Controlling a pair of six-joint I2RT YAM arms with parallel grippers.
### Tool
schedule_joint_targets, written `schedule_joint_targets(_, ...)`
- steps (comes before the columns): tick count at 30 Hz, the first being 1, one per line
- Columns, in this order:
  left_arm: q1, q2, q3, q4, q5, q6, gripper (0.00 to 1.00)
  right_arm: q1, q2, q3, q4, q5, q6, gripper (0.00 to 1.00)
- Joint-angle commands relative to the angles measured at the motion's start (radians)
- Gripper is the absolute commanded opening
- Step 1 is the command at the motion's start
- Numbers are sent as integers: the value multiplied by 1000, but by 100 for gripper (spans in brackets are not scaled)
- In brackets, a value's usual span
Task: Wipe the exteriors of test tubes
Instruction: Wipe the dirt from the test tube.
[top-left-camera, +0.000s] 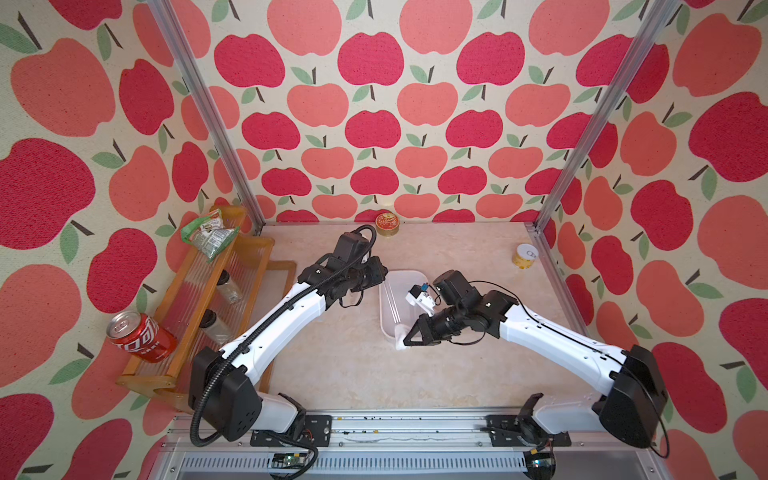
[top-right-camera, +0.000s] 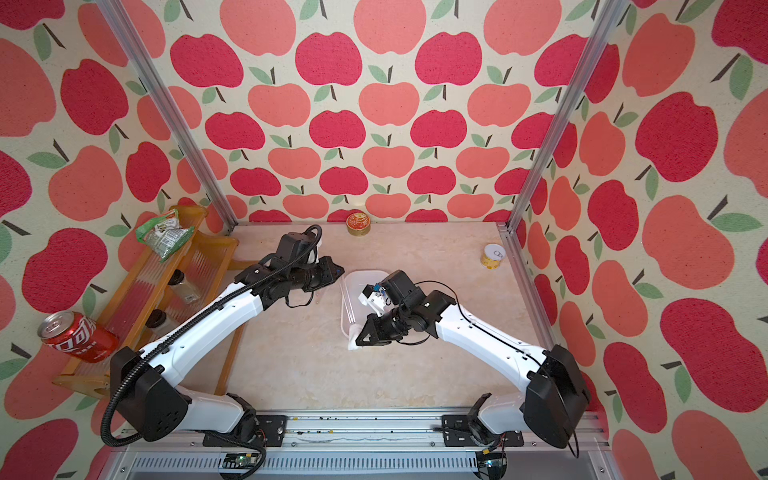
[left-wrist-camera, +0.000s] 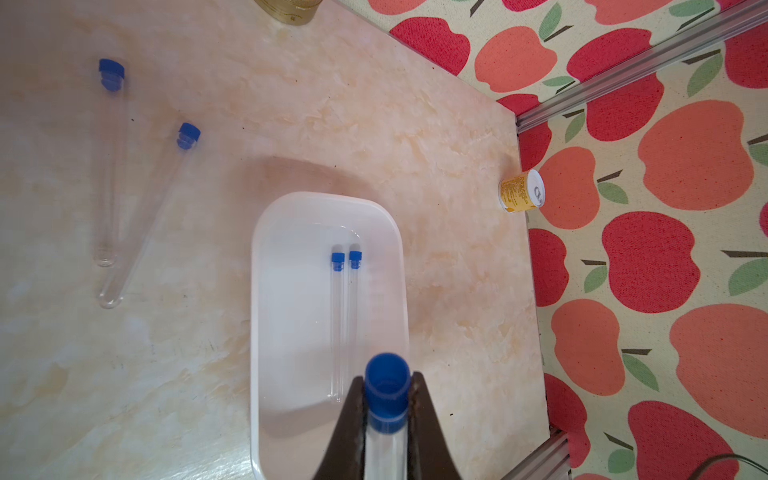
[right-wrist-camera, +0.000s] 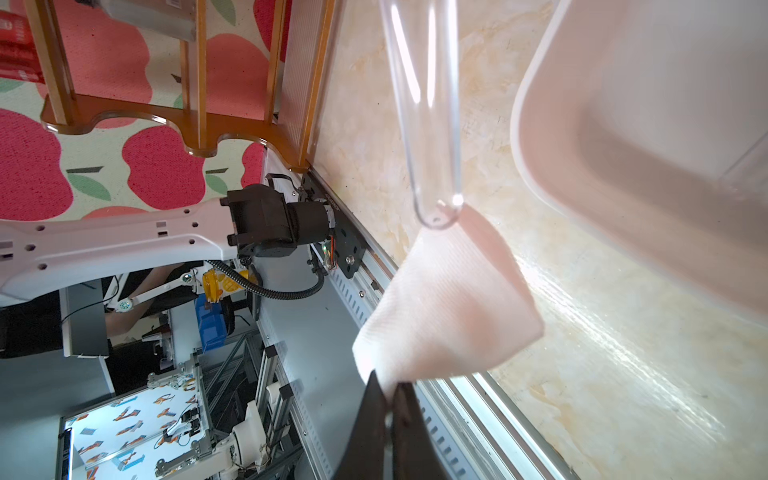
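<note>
The left gripper (left-wrist-camera: 387, 379) grips a test tube (right-wrist-camera: 424, 104) (near its blue cap (left-wrist-camera: 386, 384)) above the white tray (left-wrist-camera: 266, 332); the right gripper (right-wrist-camera: 388, 386) pinches a white cloth (right-wrist-camera: 449, 299) at the tube's round end.

Test tubes (left-wrist-camera: 109, 174) are clear with blue caps (left-wrist-camera: 111, 68), tray (left-wrist-camera: 291, 311) and cloth (right-wrist-camera: 449, 299) white, walls (top-left-camera: 374, 124) red-and-pink apple-print, table (top-left-camera: 353, 374) seemingly marbled beige

Robot lab: aluminium-framed cell (top-left-camera: 208, 112), neighbouring rig (right-wrist-camera: 183, 424)

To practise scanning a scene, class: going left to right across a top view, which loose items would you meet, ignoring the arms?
Red cola can → green snack packet → red-gold round tin → yellow can. The white tray is left out because it shares the tin's left-to-right position.
</note>
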Motion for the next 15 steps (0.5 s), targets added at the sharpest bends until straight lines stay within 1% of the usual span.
schedule_joint_targets(1, 5, 23, 41, -37, -22, 18, 12, 1, -48, -1, 13, -60, -30, 0)
schedule_joint_targets(6, 4, 46, 52, -48, -9, 5, 12, 0, -21, 50, 37, -76, -51, 0)
schedule_joint_targets(8, 2, 46, 50, -44, 2, 2, 12, 1, 1, 65, 27, -63, -62, 0)
schedule_joint_targets(15, -3, 43, 50, -30, 33, -4, 12, -7, 78, 153, -117, 83, -142, 0)
